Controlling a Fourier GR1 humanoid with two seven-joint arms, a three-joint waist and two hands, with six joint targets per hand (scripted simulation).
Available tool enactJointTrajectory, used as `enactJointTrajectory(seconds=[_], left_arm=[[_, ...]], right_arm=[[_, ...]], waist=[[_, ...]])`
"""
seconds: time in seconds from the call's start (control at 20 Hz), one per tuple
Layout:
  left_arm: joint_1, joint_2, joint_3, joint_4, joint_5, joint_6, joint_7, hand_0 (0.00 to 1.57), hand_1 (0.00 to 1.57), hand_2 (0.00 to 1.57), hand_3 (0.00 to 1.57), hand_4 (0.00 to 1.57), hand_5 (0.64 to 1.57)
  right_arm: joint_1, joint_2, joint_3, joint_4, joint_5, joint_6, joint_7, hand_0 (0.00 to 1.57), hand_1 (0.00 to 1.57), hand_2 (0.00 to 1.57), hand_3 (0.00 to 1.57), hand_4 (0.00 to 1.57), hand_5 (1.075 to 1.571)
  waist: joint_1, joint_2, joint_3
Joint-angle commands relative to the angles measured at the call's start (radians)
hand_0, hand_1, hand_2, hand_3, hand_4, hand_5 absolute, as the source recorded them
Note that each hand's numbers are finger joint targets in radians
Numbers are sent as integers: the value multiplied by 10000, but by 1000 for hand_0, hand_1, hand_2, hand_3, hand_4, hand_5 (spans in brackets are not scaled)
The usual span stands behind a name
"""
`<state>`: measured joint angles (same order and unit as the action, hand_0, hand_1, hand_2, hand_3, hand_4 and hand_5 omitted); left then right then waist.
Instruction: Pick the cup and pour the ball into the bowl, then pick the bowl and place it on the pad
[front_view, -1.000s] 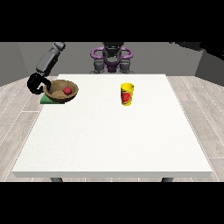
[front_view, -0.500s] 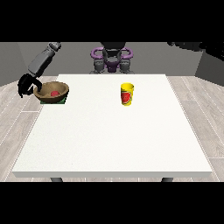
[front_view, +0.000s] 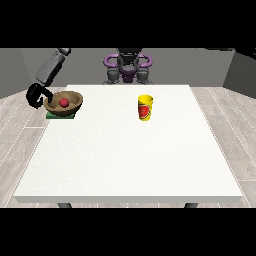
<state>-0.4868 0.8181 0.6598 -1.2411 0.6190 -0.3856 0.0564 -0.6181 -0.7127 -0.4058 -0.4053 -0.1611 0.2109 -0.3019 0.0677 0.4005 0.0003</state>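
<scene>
Bowl (front_view: 63, 104), brown and wooden, holds a red ball (front_view: 64, 102) and is held tilted just over the green pad (front_view: 61, 115) at the worktop's (front_view: 130, 150) far corner. Right of the bowl, well apart, stands the yellow cup (front_view: 145, 108). The hand at the view's left (front_view: 36, 95) curls beside the bowl's rim, its arm slanting down; it grips the bowl.

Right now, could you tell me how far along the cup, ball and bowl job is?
The pour looks done: the red ball lies in the wooden bowl, and the yellow cup stands upright on the table. The bowl is still held tilted over the green pad, so the placing isn't done yet. The hand at the view's left is at the bowl's rim. Only setting the bowl down level, letting go and pulling back seems left.
</scene>
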Motion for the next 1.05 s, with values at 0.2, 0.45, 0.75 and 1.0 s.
enactJointTrajectory(seconds=[0.2,0.45,0.75,1.0], left_arm=[[86,239,-166,796,-247,87,38,0,0,0,0,654,1544],[205,401,-156,1407,-275,-354,-253,0,0,0,0,645,1540],[98,-790,-942,-791,902,239,1417,0,0,0,0,983,1570],[885,-1444,-1724,329,-282,783,1401,0,0,0,0,983,1570]], right_arm=[[-144,-200,131,272,-110,735,1463,1571,1571,1571,1401,952,1545],[-168,-360,-30,343,-137,-409,2074,669,669,301,523,0,1535],[-294,-1173,-193,1037,-156,-16,2632,0,0,0,0,0,1471],[-1131,-155,374,-324,-172,633,2965,0,0,0,0,701,1219]], waist=[[-345,-997,-1],[-103,-981,-3],[69,-2162,34],[-824,-4611,-43]])
